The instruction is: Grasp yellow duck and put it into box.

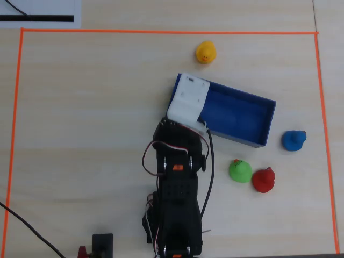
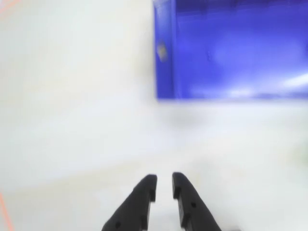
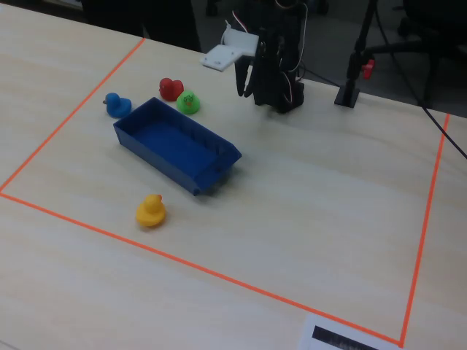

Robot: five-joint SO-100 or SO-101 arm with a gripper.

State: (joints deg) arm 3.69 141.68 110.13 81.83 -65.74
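Overhead view is evenly and brightly lit, with soft diffuse light from above. Only faint, short shadows are seen under the yellow duck [image 1: 205, 52] and along the box [image 1: 243, 141] wall. Focus is acceptable, with slight softness and no strong glare on the table [image 1: 80, 134].

Wrist view is heavily overexposed: the tabletop is washed out to near white and the wood grain is lost. The whole frame is blurred; the box [image 2: 231, 48] edges are smeared, with pale glare streaks on its floor. The gripper [image 2: 164, 180] fingers are rendered as dark silhouettes.

Fixed view is moderately lit and reasonably sharp. A soft shadow is cast by the box [image 3: 175, 146] toward the table's near edge. The background beyond the far edge is dim.
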